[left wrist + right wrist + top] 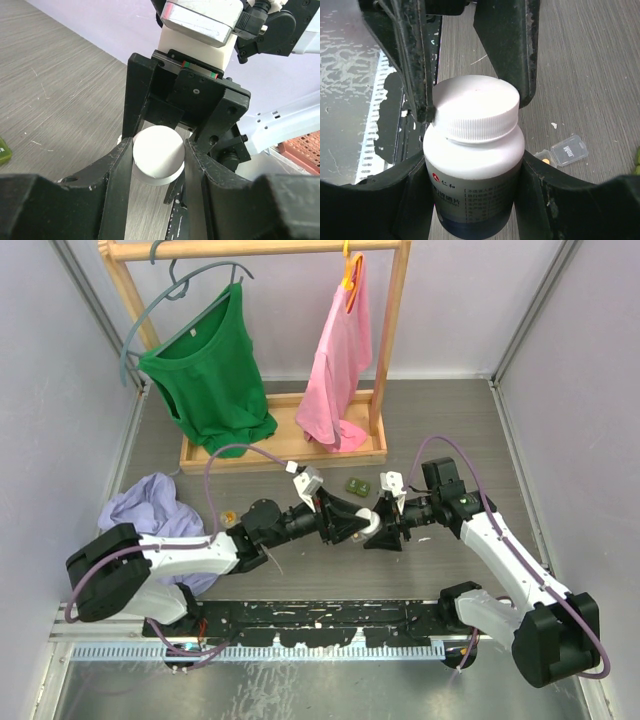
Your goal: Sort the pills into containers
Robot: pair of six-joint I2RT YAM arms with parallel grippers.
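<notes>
Roughly upright pill bottle (475, 170), cap (476, 107) upward

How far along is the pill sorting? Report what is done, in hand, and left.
Done: the right gripper holds the white bottle by its body. In hand: the left gripper is opening around the white cap, which is not yet off. Left: uncap it, then sort pills into the clear container and the dark green container.
</notes>
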